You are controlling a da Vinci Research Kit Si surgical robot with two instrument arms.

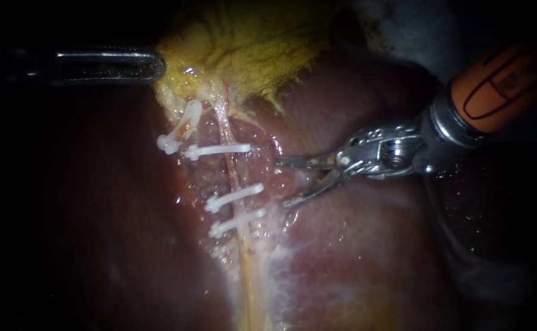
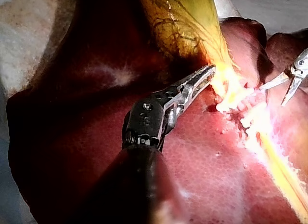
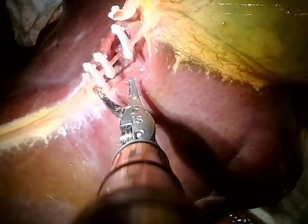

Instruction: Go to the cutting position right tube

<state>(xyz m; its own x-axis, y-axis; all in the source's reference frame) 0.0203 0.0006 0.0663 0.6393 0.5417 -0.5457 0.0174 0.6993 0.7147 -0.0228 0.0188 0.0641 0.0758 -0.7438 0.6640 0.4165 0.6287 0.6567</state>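
The right instrument (image 1: 281, 182) enters the endoscope view from 2 o'clock, an orange shaft ending in a metal wrist. Its tool, a pair of thin pointed jaws, stands wide apart and holds nothing. The tips point toward 9 o'clock and stop just beside the right tube (image 1: 232, 173), not touching it. This pale tube runs over the liver (image 1: 373, 245) from about 12 o'clock of the view's centre down toward 6 o'clock. Three white clips (image 1: 217, 149) cross it, one above the gap of the jaws and two below. The bare stretch between the upper clip and the next one lies level with the open jaws, on their 9 o'clock side. A fourth clip (image 1: 179, 125) sits at 10 o'clock of that stretch, on a short pale strand beside the tube. In the right wrist view the same open tool (image 3: 113, 84) lies just short of the clips (image 3: 103, 64), which are ahead of it. The left instrument (image 1: 158, 64) comes in from 9 o'clock, high in the endoscope view. In the left wrist view its tool (image 2: 211, 71) is narrow, the jaws nearly together, pinching the yellow edge of the gallbladder (image 2: 187, 26). The right instrument (image 2: 273, 96) shows beyond it, jaws apart.
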